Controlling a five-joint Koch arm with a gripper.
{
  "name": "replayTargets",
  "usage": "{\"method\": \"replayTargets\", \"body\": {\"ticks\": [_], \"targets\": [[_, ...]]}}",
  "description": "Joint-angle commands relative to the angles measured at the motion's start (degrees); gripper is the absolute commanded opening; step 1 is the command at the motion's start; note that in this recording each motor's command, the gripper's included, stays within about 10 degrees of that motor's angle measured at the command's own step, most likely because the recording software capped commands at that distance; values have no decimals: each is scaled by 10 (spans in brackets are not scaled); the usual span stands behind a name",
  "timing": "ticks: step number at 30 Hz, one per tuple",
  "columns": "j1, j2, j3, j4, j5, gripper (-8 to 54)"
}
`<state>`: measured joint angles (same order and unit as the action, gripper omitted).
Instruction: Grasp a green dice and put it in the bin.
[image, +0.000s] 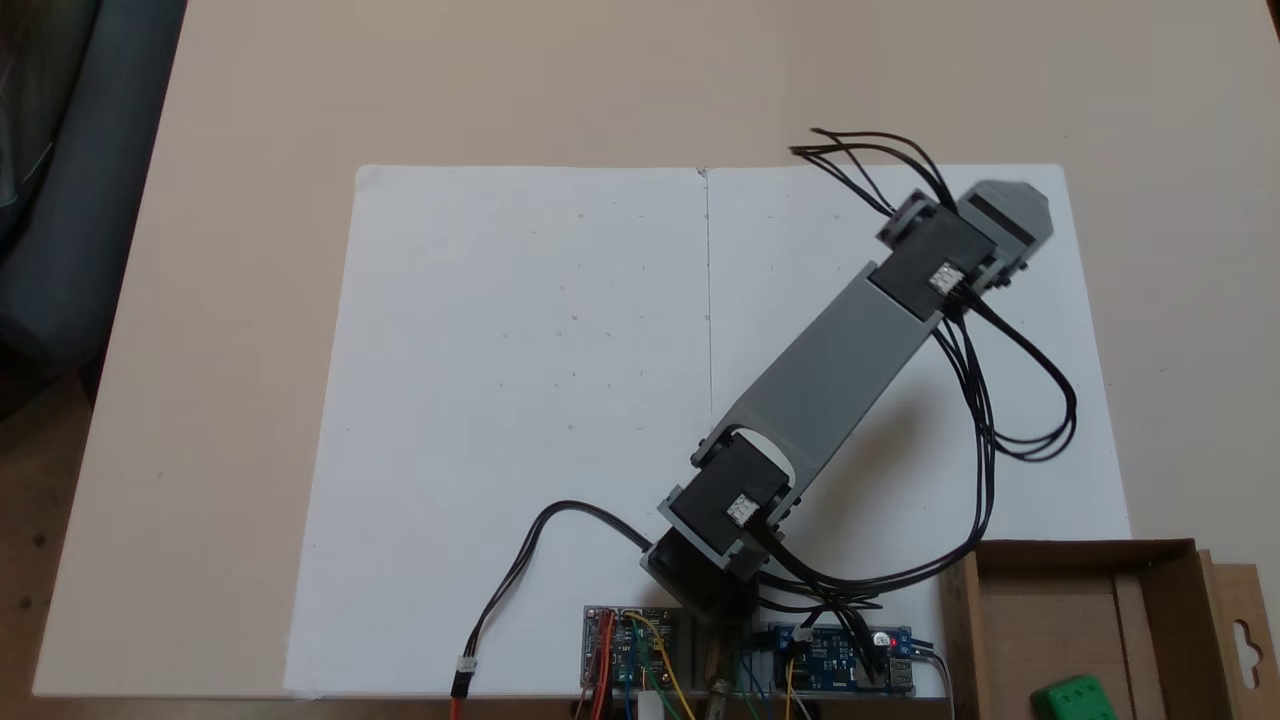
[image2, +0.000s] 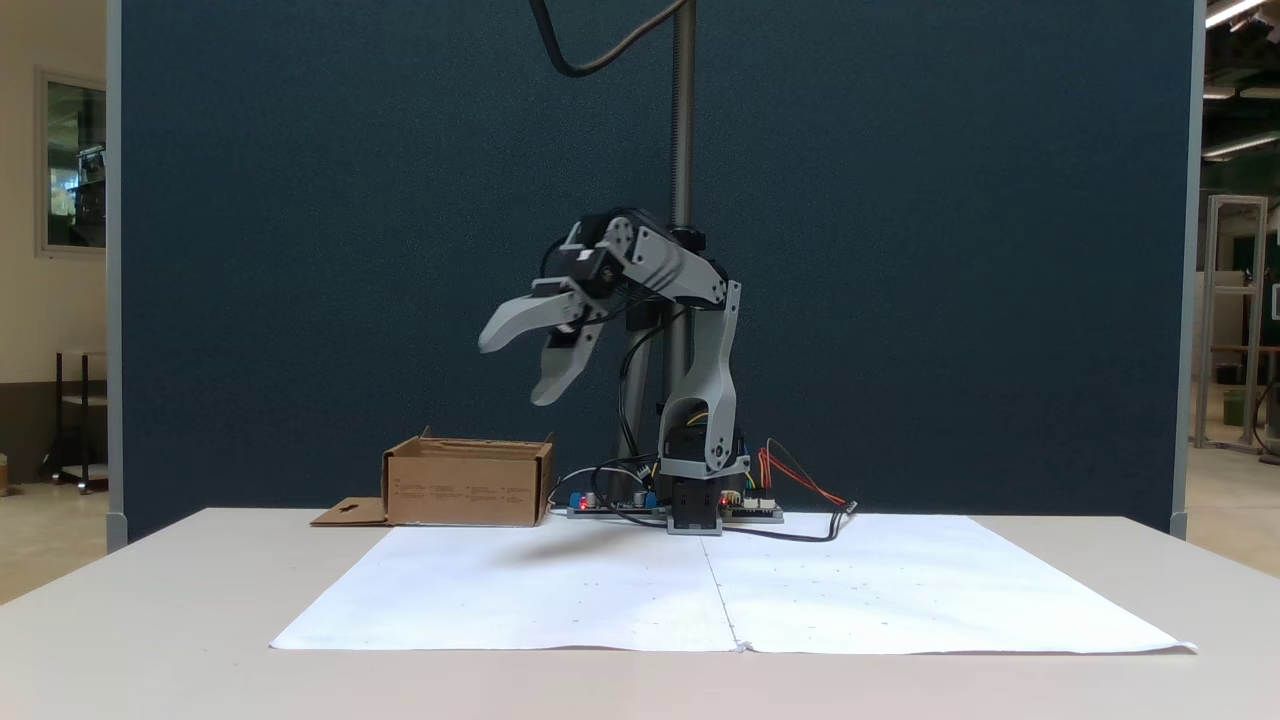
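The green dice (image: 1073, 699) lies inside the bin (image: 1045, 598), a brown cardboard box at the bottom right corner of a fixed view; the frame's lower edge cuts the dice off. In the other fixed view the bin (image2: 465, 486) stands left of the arm's base, and its wall hides the dice. A flap with a hang-hole (image2: 349, 513) lies flat beside it. My gripper (image2: 517, 368) hangs high above the table, open and empty, its jaws spread and pointing down to the left. From above, the gripper (image: 1008, 205) is far from the bin.
Two white paper sheets (image: 530, 400) cover the middle of the beige table. Circuit boards (image: 840, 660) and black cables (image: 1010, 400) sit around the arm's base. A metal pole (image2: 683, 120) rises behind the arm before a dark blue partition.
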<state>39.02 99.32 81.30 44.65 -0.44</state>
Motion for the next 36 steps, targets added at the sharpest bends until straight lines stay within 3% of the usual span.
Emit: {"method": "replayTargets", "body": {"ticks": [1,14,18,29,36], "targets": [[-63,16,-33,-69,40,441],[-400,18,-11,-168,-14,432],[-425,56,103,-269,-57,431],[-385,227,330,-489,-57,449],[-381,285,562,-631,-61,439]]}}
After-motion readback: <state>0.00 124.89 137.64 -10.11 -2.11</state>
